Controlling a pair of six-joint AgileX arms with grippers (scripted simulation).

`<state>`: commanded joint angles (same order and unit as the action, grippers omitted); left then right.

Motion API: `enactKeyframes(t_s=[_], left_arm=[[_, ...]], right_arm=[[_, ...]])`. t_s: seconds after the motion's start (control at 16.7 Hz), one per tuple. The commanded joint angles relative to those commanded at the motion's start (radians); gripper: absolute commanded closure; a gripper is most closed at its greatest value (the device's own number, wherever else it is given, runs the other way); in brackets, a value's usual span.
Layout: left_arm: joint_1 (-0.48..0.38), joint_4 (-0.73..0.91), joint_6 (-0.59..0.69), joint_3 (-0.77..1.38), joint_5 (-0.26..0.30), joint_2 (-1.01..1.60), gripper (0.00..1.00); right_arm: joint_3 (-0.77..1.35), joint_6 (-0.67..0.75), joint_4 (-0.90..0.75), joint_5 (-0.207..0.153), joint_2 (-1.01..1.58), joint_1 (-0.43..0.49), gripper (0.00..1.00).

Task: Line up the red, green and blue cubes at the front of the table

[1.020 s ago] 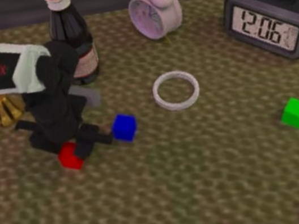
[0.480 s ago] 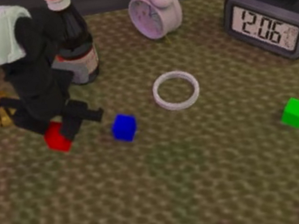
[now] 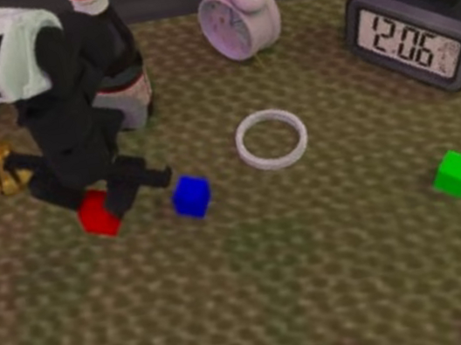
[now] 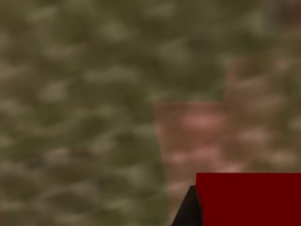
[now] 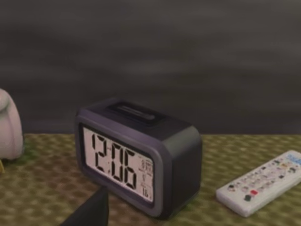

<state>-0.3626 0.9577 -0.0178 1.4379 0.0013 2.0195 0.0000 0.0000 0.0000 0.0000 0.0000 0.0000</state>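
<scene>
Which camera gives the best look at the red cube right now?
The top view: the red cube shows whole enough to place, between the left gripper's fingers, beside the blue cube. The left wrist view catches only one flat red face at its edge. The right wrist view misses it entirely.

- A white ring (image 3: 271, 139) lies flat near the middle of the top view.
- A pink round alarm clock (image 3: 237, 12) stands behind the ring.
- A dark digital clock (image 3: 416, 28) reading 12:06 sits well right of the ring, at the back.
- A dark bottle (image 3: 109, 55) with a red-and-white cap stands left of the ring.
- A small gold object (image 3: 1, 166) sits farther left.
- A white remote control (image 5: 261, 182) lies beside the digital clock.
</scene>
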Motion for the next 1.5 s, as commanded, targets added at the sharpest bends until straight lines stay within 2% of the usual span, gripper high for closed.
enactKeyframes(t_s=[0.18, 0.54, 0.72, 0.9, 1.2, 1.5], left_arm=[[-0.082, 0.002, 0.155, -0.054, -0.007, -0.050, 1.00], [-0.292, 0.005, 0.589, -0.208, -0.022, -0.188, 1.00], [-0.374, 0.000, 0.735, -0.269, -0.029, -0.253, 1.00], [-0.406, -0.006, 0.784, -0.294, -0.032, -0.283, 1.00], [-0.402, -0.008, 0.781, -0.293, -0.031, -0.277, 1.00], [-0.402, -0.161, 0.781, -0.378, -0.031, -0.214, 1.00]], right_arm=[[0.000, 0.000, 0.000, 0.000, 0.000, 0.000, 0.00], [0.000, 0.000, 0.000, 0.000, 0.000, 0.000, 0.00], [0.000, 0.000, 0.000, 0.000, 0.000, 0.000, 0.00], [0.000, 0.000, 0.000, 0.000, 0.000, 0.000, 0.00], [0.000, 0.000, 0.000, 0.000, 0.000, 0.000, 0.00], [0.000, 0.000, 0.000, 0.000, 0.000, 0.000, 0.00]])
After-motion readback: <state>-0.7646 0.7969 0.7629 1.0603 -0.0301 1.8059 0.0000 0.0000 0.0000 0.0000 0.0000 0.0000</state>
